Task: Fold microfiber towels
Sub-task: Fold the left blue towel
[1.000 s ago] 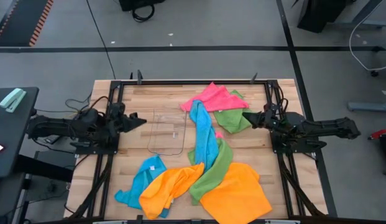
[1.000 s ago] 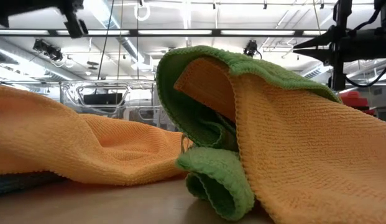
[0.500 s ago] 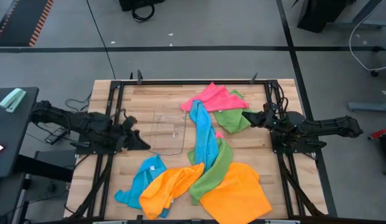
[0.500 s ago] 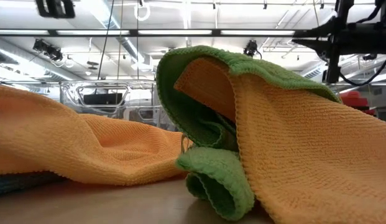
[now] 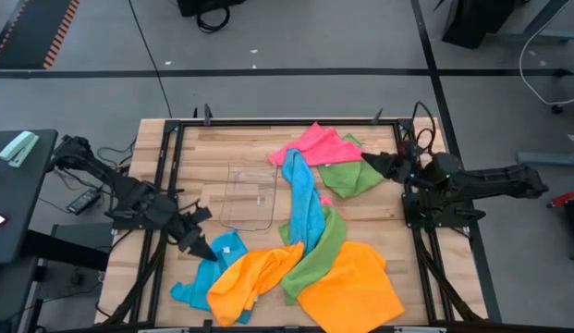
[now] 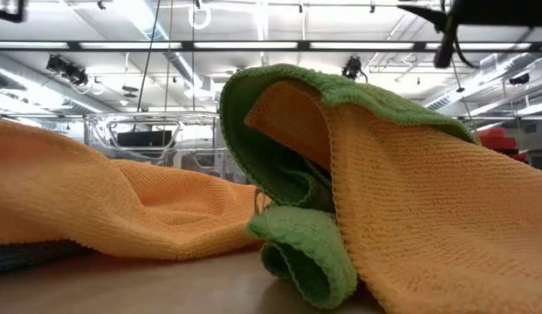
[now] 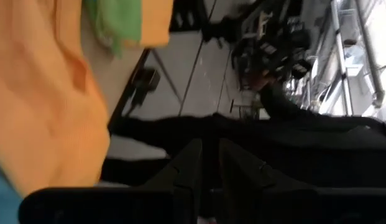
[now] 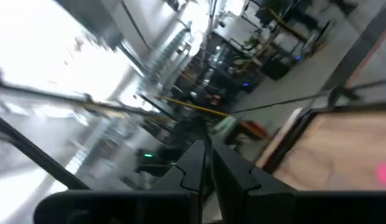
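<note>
Roughly, towels (image 5: 305, 231): pink, blue, green and orange, heaped unfolded across the table's (image 5: 240, 153) middle and near edge.
Left gripper (image 5: 201, 245): fingers nearly together, empty, well above the blue towel.
Right gripper (image 5: 372, 161): fingers together, empty, high above the green towel (image 5: 347, 178).
Tray (image 5: 248, 196): clear, beside the heap.
</note>
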You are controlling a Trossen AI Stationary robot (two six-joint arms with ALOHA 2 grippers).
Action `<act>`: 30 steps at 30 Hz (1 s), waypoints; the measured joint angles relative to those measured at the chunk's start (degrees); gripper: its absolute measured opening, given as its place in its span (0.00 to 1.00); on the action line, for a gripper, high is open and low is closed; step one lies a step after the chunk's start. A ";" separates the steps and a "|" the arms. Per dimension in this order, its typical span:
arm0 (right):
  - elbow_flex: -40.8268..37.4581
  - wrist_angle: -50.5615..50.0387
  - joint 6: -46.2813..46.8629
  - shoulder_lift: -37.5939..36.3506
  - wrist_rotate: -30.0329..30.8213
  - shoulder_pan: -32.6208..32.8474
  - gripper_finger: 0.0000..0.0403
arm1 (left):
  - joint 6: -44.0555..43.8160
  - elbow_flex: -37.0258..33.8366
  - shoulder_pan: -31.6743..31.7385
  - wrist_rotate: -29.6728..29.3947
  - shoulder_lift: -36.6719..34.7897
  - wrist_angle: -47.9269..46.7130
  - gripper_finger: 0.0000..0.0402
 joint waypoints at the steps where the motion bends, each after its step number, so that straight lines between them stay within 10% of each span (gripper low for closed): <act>1: 1.94 -1.66 -1.93 1.57 0.00 0.00 0.09 | -1.32 0.00 -0.94 0.00 0.55 0.01 0.15; 10: 15.17 -8.92 -11.17 14.28 -0.90 0.00 0.09 | -12.96 2.68 -8.93 1.96 5.01 1.82 0.11; 20: 20.31 -9.67 -11.48 21.80 -6.36 -1.09 0.09 | -6.55 14.67 -12.35 2.04 12.54 -9.62 0.08; 30: 20.91 -9.26 -10.65 22.52 -10.96 -1.88 0.09 | -5.03 15.45 -12.75 3.33 20.80 -14.78 0.26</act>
